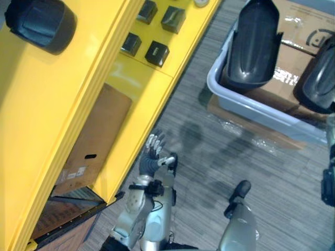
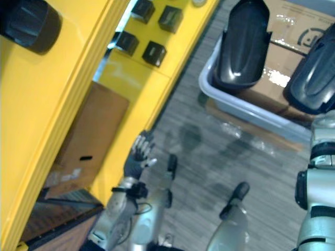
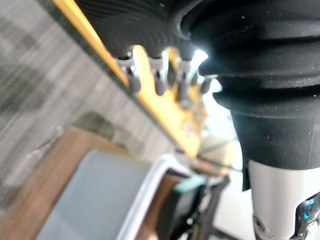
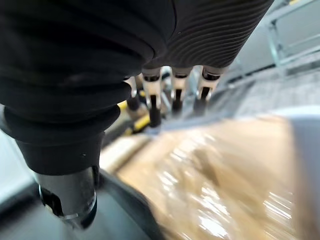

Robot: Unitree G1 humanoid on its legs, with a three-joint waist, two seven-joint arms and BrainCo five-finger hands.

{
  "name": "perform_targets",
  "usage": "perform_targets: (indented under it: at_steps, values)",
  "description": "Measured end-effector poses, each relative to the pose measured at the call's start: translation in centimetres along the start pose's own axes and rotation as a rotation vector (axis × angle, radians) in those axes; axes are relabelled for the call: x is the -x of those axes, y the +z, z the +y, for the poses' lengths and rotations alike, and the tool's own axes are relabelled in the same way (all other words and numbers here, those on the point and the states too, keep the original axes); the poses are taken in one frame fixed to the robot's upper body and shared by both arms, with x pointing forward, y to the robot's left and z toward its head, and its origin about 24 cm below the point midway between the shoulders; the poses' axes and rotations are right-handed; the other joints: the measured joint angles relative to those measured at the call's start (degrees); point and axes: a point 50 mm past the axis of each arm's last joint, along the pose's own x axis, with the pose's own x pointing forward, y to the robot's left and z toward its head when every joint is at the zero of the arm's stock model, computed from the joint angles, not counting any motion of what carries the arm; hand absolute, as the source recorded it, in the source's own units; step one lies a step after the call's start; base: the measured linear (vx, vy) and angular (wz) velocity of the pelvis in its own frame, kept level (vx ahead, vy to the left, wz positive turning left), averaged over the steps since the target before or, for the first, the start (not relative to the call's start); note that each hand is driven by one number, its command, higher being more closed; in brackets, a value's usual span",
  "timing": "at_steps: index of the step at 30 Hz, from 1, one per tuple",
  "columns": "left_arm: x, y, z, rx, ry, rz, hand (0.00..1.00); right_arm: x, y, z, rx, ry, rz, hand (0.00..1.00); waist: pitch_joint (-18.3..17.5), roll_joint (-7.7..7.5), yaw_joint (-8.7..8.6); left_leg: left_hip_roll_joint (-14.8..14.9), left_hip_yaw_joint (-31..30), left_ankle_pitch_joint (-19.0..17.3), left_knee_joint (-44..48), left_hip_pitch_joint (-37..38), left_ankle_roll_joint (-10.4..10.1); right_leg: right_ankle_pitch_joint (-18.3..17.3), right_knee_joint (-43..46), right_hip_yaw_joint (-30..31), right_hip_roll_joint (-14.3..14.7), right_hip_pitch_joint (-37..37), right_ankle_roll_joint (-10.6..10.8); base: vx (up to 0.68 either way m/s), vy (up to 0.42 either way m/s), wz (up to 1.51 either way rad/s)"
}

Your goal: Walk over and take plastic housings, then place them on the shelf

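Left hand [image 1: 152, 157] beside yellow shelf [image 1: 141, 89], fingers loosely spread, empty; right hand [image 4: 152, 95] fingers straight, near grey bin [image 1: 246, 99] of plastic housings [image 1: 256, 42].

Shiny silver-grey rounded shells on the left arm [image 1: 137, 212], low in the frame, and on the right arm [image 2: 318, 225] at the right edge, with black rings between. Black ribbed cover, like a rubber sock, over the left hand [image 1: 151, 159] and right hand [image 4: 200, 30]. Thin silver fingers [image 4: 152, 97] with dark tips.
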Motion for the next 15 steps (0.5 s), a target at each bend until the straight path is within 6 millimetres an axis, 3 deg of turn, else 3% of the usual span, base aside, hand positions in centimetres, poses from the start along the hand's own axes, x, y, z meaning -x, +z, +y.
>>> perform_targets:
  at_steps: [2,8,15]
  values:
    - [0.33,0.41,0.03,0.010,0.002,-0.022,0.00,-0.22,1.20,-0.37,-0.047,-0.011,-0.045,0.00,0.08,-0.11,-0.55,0.44,0.11,0.01,-0.11,0.32,-0.01,0.19,-0.32,0.05,0.51,0.33,-0.25,-0.04,-0.056,-0.06]
    - [0.73,0.39,0.18,0.012,0.012,-0.017,0.00,-0.18,1.77,-0.41,-0.108,-0.010,-0.048,0.00,0.37,-0.60,-1.52,0.85,0.74,0.05,-0.87,2.31,-0.07,0.74,-1.99,0.31,1.16,2.17,-0.34,-0.04,-0.052,-0.07]
    - [0.81,0.19,0.53,-0.014,0.004,0.011,0.00,-0.09,0.92,0.22,-0.128,0.080,0.041,0.00,0.73,-1.12,-0.87,0.83,0.57,0.10,-0.87,1.84,-0.11,1.04,-1.93,0.28,1.17,1.87,-0.25,-0.03,-0.052,0.01]
